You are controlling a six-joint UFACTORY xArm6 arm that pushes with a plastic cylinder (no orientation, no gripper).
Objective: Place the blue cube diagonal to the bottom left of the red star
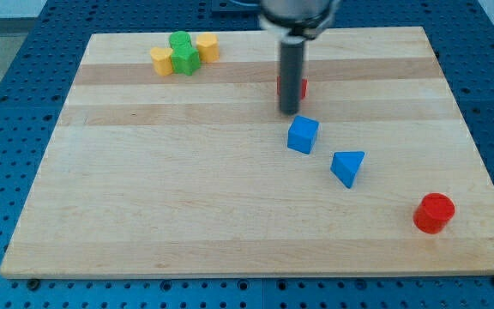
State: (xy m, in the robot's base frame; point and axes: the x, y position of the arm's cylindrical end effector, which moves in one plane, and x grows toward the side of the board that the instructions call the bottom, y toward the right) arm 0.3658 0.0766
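Note:
The blue cube [303, 135] sits right of the board's middle. The red star [303, 87] lies just above it, mostly hidden behind my rod; only its left and right edges show. My tip [289, 112] is just above and slightly left of the blue cube, close to its top left corner, and in front of the red star.
A blue triangular block [348, 166] lies at the cube's lower right. A red cylinder [434, 213] stands near the bottom right. Yellow blocks [161, 61] [207, 46] and green blocks [183, 55] cluster at the top left. The wooden board [187, 189] rests on a blue perforated table.

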